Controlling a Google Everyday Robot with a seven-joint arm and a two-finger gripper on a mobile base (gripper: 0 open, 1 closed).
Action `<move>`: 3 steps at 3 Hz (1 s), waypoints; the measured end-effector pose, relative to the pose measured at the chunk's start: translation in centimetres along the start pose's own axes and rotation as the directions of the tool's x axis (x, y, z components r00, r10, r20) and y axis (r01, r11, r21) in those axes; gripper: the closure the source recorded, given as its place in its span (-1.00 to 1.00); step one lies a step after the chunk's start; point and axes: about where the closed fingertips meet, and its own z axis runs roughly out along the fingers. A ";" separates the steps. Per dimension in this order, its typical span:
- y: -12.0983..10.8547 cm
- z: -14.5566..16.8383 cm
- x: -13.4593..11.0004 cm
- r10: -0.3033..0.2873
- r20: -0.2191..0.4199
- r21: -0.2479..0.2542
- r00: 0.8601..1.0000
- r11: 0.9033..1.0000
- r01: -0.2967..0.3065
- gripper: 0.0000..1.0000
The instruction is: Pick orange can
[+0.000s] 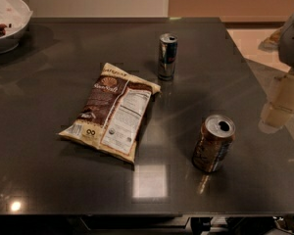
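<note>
Three items on dark glossy tabletop:
- Orange-brown drink can, silver top with pull-tab opening: upright, front right.
- Slim silver-and-blue can: upright, rear centre.
- Cream-and-brown snack bag: flat, left of centre.

White bowl: rear left corner.
Pale gripper: right edge of view, apart from orange-brown drink can. Opening state: fully open.

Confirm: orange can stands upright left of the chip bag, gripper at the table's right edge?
Wrong side: the camera view shows the orange can upright right of the chip bag. The gripper is at the table's right edge.
</note>
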 end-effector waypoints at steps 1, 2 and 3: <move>0.0 0.0 0.0 0.000 0.000 0.000 1.000 1.000 0.000 -1.00; 0.6 0.3 -0.6 -0.011 0.050 -0.025 0.999 1.000 0.012 -1.00; 2.3 1.6 -1.6 -0.034 0.160 -0.068 0.987 0.997 0.046 -1.00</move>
